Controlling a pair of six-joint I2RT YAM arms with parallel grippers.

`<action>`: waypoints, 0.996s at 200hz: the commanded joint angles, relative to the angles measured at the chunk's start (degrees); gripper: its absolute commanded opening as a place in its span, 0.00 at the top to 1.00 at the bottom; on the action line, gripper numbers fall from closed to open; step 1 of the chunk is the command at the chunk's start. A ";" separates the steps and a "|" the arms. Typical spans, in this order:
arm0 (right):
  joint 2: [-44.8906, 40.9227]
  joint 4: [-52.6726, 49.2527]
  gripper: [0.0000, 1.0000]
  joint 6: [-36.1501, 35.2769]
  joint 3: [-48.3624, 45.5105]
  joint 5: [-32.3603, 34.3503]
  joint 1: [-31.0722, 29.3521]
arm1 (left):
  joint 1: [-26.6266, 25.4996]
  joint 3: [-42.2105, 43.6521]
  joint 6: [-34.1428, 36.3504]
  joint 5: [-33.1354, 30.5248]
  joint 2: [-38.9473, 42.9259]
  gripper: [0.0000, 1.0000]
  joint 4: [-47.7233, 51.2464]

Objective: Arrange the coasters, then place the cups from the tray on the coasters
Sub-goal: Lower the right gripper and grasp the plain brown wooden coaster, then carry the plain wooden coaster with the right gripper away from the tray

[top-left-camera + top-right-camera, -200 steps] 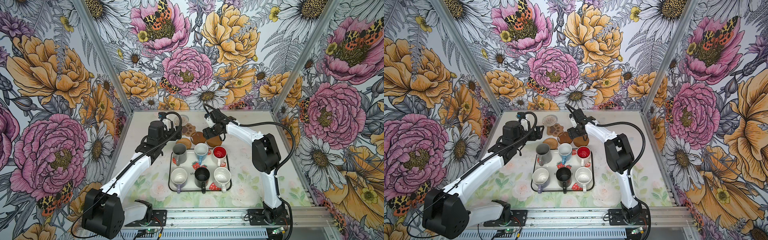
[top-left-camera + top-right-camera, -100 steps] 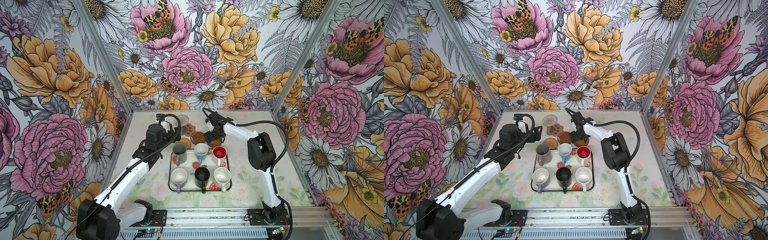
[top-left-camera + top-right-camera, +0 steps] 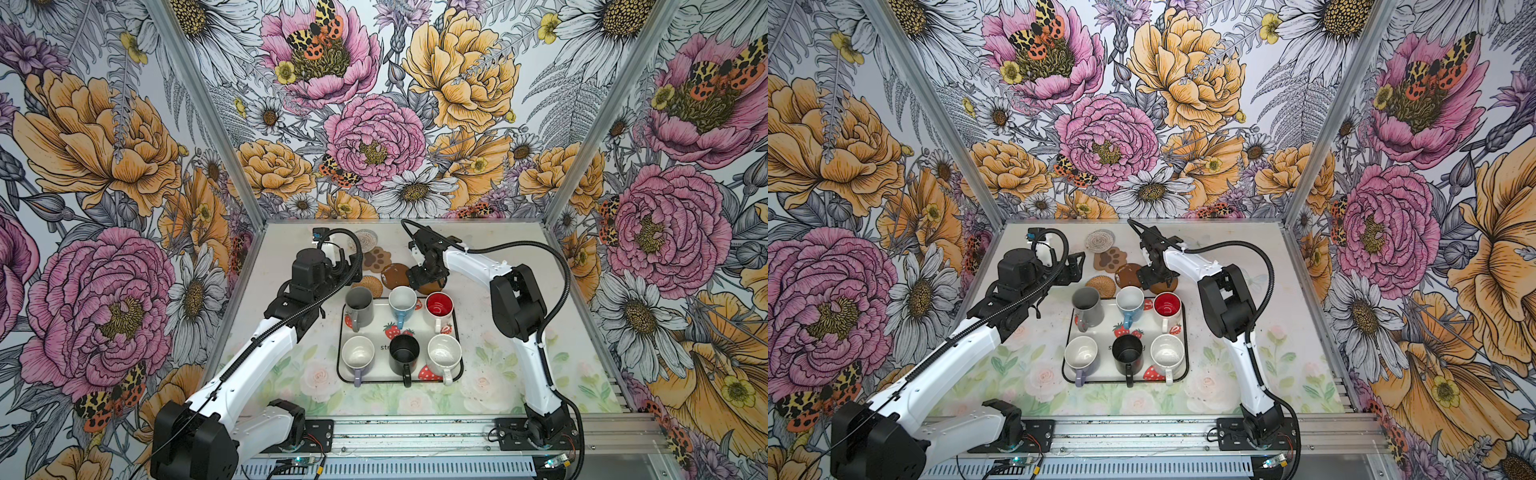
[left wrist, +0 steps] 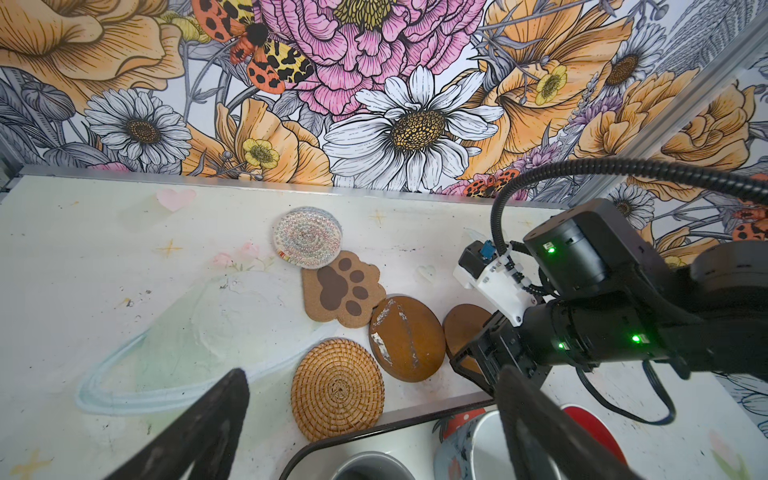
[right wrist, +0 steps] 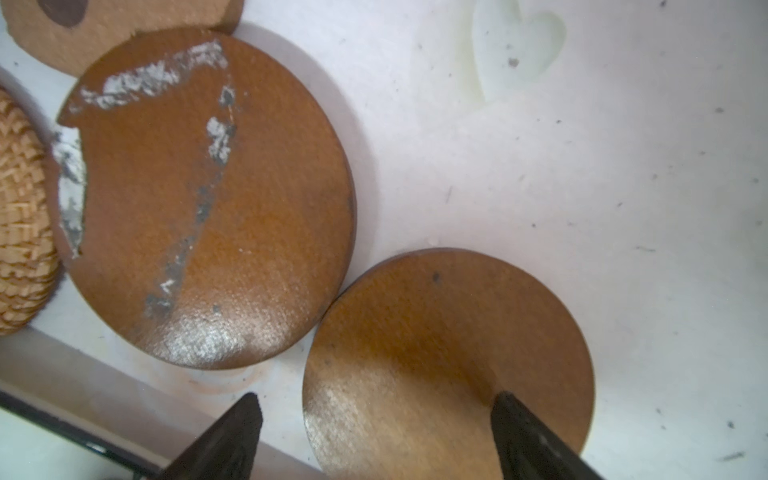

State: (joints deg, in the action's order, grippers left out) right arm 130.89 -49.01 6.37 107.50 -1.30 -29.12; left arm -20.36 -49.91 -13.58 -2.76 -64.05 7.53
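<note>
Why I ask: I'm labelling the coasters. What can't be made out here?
- Plain brown coaster: both top views, mostly hidden under the right hand.
- Tray lettering: both top views, black mug covers most of it.
- Paw coaster: right wrist view, cut by the edge.

plain brown coaster [image 3: 432, 289] — half hidden under right pincer [image 3: 429, 279] | tray [image 3: 379, 332] lettering — part covered

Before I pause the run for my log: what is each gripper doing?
Left gripper: open, empty.
Right gripper: open, holding nothing, low over a brown coaster.
</note>
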 commanded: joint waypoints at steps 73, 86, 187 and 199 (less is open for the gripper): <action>5.13 -5.40 0.11 -1.56 4.96 7.06 -0.76 | -0.76 0.59 -0.21 -0.73 0.95 0.05 -0.64; 5.49 -5.66 0.11 -1.62 5.11 8.23 -0.60 | -0.85 0.69 -0.08 -0.91 0.90 0.05 -0.61; 6.66 -6.70 0.11 0.56 7.42 8.82 3.13 | -0.82 0.25 0.29 -0.80 0.33 0.05 -0.67; 6.75 -6.71 0.11 1.05 7.59 8.52 3.91 | -0.81 0.25 0.23 -0.84 0.33 0.05 -0.66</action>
State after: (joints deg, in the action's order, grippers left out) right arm 135.37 -54.54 5.67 113.93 7.05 -26.96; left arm -20.88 -49.89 -13.56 -2.81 -63.75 7.51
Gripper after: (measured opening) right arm 0.896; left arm 0.944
